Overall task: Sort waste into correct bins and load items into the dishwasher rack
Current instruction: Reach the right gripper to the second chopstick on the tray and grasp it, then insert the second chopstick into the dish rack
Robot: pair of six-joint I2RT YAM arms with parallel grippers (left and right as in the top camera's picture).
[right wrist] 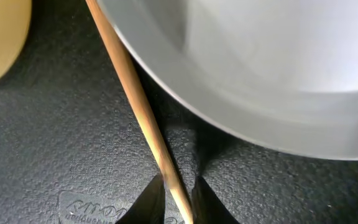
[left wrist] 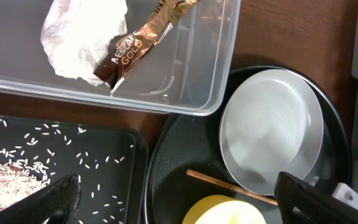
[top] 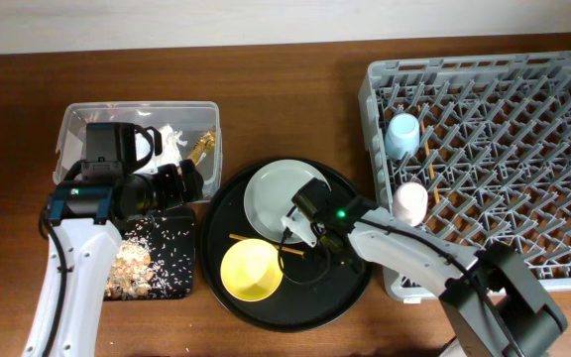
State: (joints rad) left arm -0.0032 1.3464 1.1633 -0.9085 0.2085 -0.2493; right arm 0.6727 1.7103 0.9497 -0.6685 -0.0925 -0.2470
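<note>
My right gripper is down on the large round black tray, its fingertips part open around a thin wooden chopstick beside the grey-white plate. The yellow bowl sits at the tray's front left. My left gripper is open and empty above the edge between the shallow black tray and the round tray. The tissue and gold-brown wrapper lie in the clear box. Food scraps lie in the shallow black tray. The blue cup and pink cup stand in the grey rack.
The clear box and the shallow black tray sit close together at the left. The rack fills the right side, its left wall next to the round tray. Bare wooden table shows behind the round tray.
</note>
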